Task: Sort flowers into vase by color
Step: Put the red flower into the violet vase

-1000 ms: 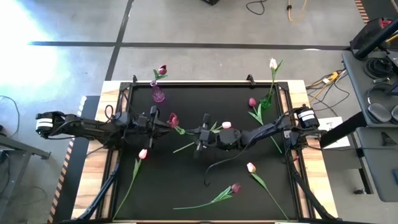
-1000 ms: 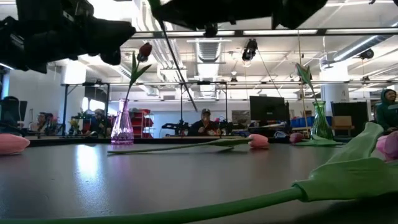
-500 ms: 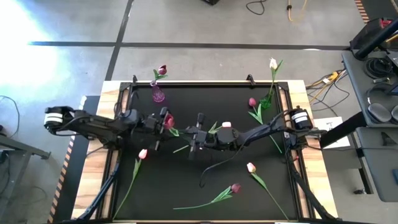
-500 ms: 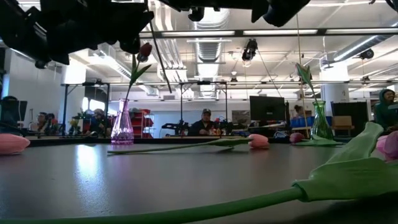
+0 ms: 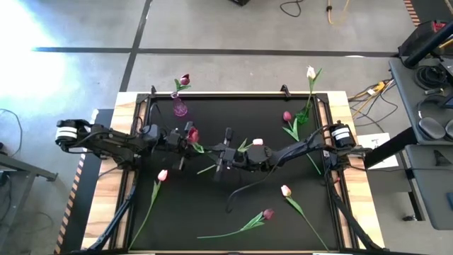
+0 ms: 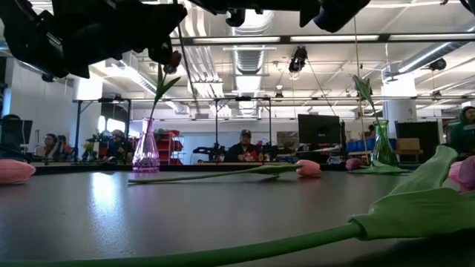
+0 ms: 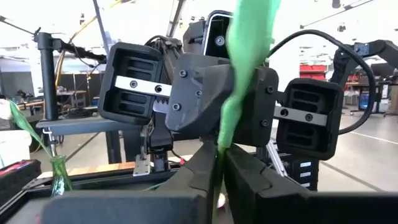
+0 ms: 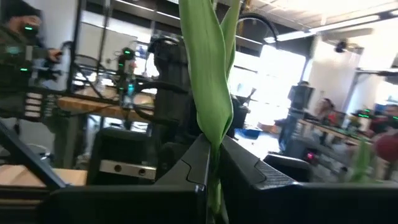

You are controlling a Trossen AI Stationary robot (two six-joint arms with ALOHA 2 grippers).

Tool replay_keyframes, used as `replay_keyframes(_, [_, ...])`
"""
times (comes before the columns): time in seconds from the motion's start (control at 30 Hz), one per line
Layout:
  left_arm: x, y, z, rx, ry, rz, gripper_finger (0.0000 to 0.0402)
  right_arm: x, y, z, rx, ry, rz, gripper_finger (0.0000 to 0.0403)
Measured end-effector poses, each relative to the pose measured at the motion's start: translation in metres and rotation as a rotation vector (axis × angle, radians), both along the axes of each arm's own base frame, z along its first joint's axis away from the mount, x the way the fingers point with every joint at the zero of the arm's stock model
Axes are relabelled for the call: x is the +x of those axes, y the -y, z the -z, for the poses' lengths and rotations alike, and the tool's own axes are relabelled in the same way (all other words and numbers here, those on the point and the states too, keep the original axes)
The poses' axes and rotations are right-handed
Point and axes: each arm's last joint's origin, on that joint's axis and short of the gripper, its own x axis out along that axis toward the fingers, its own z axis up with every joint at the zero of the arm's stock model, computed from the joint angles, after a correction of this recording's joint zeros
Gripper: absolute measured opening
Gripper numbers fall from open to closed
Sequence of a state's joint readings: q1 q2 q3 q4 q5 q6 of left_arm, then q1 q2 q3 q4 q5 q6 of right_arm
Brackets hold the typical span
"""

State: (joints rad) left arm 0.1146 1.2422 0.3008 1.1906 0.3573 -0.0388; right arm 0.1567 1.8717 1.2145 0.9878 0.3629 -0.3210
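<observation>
Loose tulips lie scattered on the black tabletop [image 5: 212,205]: a pale pink one [image 5: 162,175] toward the left edge, another pale pink one [image 5: 285,190] and a dark magenta one [image 5: 268,213] toward the near right, and a magenta one [image 5: 287,116] beside the green vase [image 5: 303,117] near the far right corner. That vase holds a white tulip [image 5: 310,71]. The purple vase [image 5: 180,108] at the far edge, left of centre, holds one dark magenta tulip [image 5: 185,79].

Above the middle of the tabletop both arms meet on a single dark magenta tulip [image 5: 192,136] with a long green stem and leaf. The left gripper [image 5: 182,138] has its fingers pressed onto the stem below the leaf; in its wrist view the green stem [image 7: 239,112] rises from between them. The right gripper [image 5: 225,157] pinches the same stem farther along, fingers closed on it, with the leaf [image 8: 208,81] standing up between them.
</observation>
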Motion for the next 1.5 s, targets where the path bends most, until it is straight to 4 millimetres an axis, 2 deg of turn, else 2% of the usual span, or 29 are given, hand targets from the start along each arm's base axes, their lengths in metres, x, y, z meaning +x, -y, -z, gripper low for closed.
replay_keyframes(0.17, [-0.001,-0.001,-0.002,-0.011,0.002,-0.038,0.0003,-0.001,0.003,0.0,0.02,-0.007,0.095,0.0048])
replay_keyframes(0.5, [-0.002,-0.007,0.0,0.029,-0.034,-0.14,0.0001,-0.002,0.001,0.004,0.013,-0.09,0.2,0.0178])
replay_keyframes(0.63, [-0.007,-0.012,-0.003,0.045,-0.047,-0.191,0.0,-0.009,-0.008,-0.001,-0.048,-0.163,0.315,0.0205])
replay_keyframes(0.77, [-0.017,-0.019,-0.009,0.065,-0.075,-0.274,0.0,-0.021,-0.025,-0.012,-0.116,-0.221,0.406,0.021])
replay_keyframes(0.87, [-0.026,-0.023,-0.014,0.073,-0.09,-0.348,0.0,-0.03,-0.036,-0.016,-0.149,-0.266,0.421,0.0204])
replay_keyframes(0.97, [-0.037,-0.027,-0.02,0.083,-0.109,-0.486,0.0,-0.04,-0.041,-0.014,-0.167,-0.333,0.397,0.0181])
replay_keyframes(1.17, [-0.061,-0.034,-0.034,0.092,-0.091,-0.866,0.0,-0.059,-0.035,0.01,-0.114,-0.386,0.381,0.0074])
replay_keyframes(1.27, [-0.072,-0.034,-0.042,0.105,-0.049,-0.968,0.0,-0.066,-0.03,0.025,-0.09,-0.393,0.363,0.0021])
replay_keyframes(1.5, [-0.095,-0.042,-0.057,0.116,0.057,-1.127,0.0,-0.076,-0.024,0.043,-0.041,-0.378,0.365,0.001])
